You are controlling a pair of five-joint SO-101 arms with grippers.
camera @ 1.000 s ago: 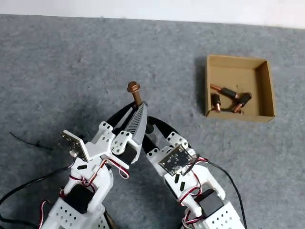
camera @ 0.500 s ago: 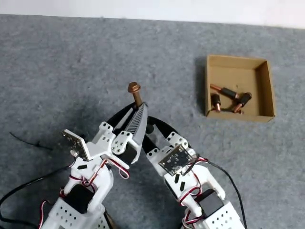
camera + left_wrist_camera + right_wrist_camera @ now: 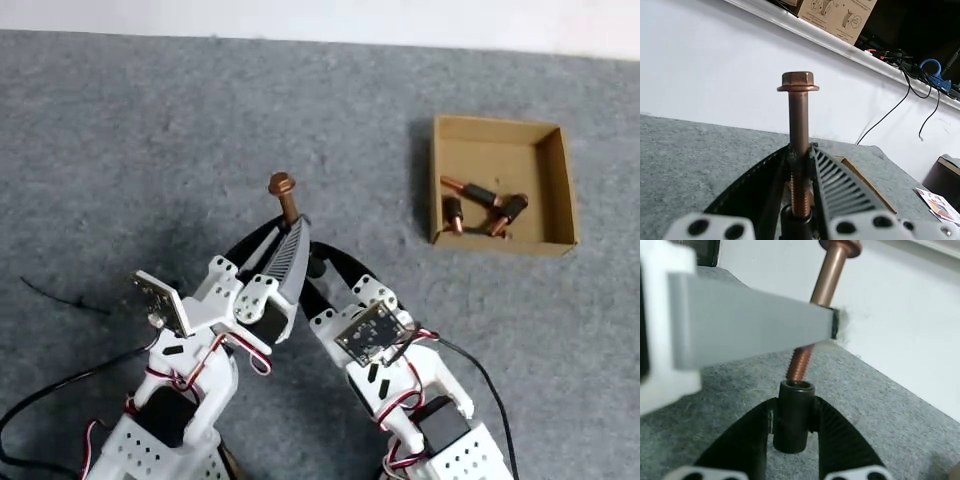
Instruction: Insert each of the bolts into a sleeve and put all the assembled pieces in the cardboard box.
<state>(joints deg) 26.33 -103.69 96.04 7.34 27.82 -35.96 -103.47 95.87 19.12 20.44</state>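
My left gripper is clamped on a copper-coloured bolt, which stands upright with its flanged hex head on top. The shank is smooth above and threaded below. One finger is smooth black, the other ribbed like a ladder.

My right gripper pinches a sleeve between two curved black fingers. It is a short matt black tube with its open mouth up, directly under the bolt's threaded end. The thread reaches the mouth, but I cannot tell whether the tip is inside or only at the rim.

In the right wrist view a blurred pale bar of my left gripper crosses the bolt and hides its middle. From above, my left gripper covers part of the sleeve and the tips of my right fingers.

The table is covered in rough grey felt. The box, shallow brown cardboard with a square rim, sits well off to the right. It holds three assembled pieces, copper with black sleeves, lying crosswise in a cluster.

Compared with a second ago, the bolt and box sit where they were. My right wrist has hardly moved.
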